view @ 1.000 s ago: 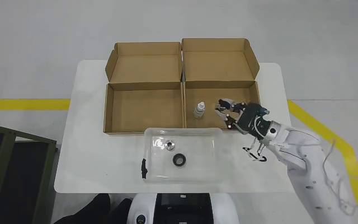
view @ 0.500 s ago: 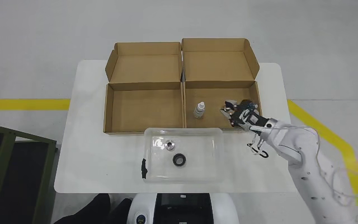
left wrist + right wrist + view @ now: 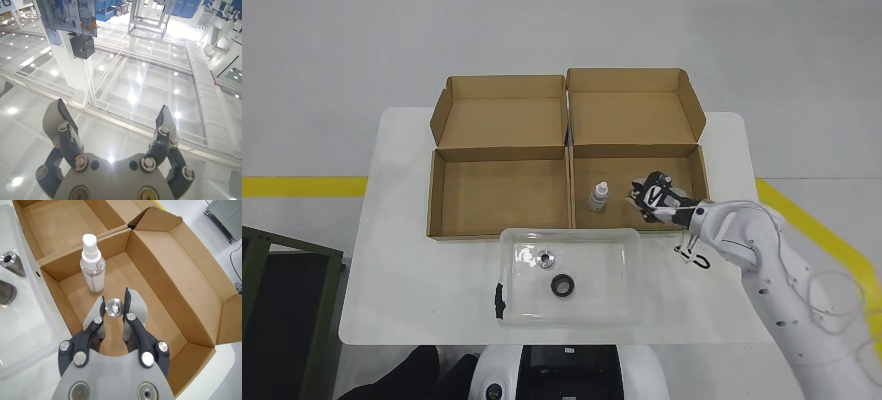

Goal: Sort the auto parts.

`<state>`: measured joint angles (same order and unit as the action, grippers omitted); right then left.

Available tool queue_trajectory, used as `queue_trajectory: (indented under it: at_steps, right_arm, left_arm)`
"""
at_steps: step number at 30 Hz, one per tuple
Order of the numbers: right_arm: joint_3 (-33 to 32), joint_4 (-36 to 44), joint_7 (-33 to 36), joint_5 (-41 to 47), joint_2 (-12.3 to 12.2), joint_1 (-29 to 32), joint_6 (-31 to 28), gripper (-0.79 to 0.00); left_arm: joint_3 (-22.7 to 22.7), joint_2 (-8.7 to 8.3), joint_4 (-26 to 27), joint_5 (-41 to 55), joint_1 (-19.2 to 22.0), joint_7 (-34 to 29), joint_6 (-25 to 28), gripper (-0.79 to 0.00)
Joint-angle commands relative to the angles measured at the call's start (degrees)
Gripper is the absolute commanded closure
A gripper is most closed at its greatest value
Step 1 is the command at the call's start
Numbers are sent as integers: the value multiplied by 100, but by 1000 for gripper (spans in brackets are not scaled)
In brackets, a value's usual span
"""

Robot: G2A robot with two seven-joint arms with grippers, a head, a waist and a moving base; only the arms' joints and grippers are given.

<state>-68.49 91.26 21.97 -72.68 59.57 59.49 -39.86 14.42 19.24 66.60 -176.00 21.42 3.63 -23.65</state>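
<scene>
Top view: right gripper (image 3: 653,192) low over box (image 3: 614,168), near bottle (image 3: 598,195). Two cylinders (image 3: 545,259) wait in tray (image 3: 612,298).
Left wrist view: left gripper (image 3: 113,117) spread wide, empty, aimed at ceiling.
Right wrist view: right gripper pinches round part (image 3: 114,309) at pad tips, above box floor.
Risks: shallow grip slips; high release lets part roll; sideways swing topples bottle just beside.

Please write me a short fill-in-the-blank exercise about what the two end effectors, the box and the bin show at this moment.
1. The right end effector is shut on a round part made of ____.
2. The spray bottle stands ____ inside the cardboard box.
3. The clear bin holds ____ cylinders.
4. The left end effector is ____ and holds nothing.

Missing words: metal; upright; two; open.
</scene>
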Motion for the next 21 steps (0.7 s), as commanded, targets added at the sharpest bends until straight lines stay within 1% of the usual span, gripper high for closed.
queue_trajectory:
  at_steps: [1, 9, 13, 15, 16, 17, 21]
  right_arm:
    - [114, -167, 62, 1, 25, -133, 0, 0]
    - [487, -657, 218, -6, 115, -496, -7, 0]
    - [616, -816, 189, 3, 154, -592, 40, 0]
    - [659, -878, 171, -30, 167, -614, 88, -65]
    - [674, -906, 162, -45, 172, -623, 104, -139]
    - [690, -930, 151, -48, 177, -629, 111, -182]
    - [730, -988, 150, -64, 192, -661, 134, -252]
  left_arm:
    - [0, 0, 0, 0, 0, 0, 0, -785]
    - [0, 0, 0, 0, 0, 0, 0, -785]
    - [0, 0, 0, 0, 0, 0, 0, -785]
    - [0, 0, 0, 0, 0, 0, 0, -785]
    - [0, 0, 0, 0, 0, 0, 0, -785]
    - [0, 0, 0, 0, 0, 0, 0, -785]
    - [0, 0, 0, 0, 0, 0, 0, -785]
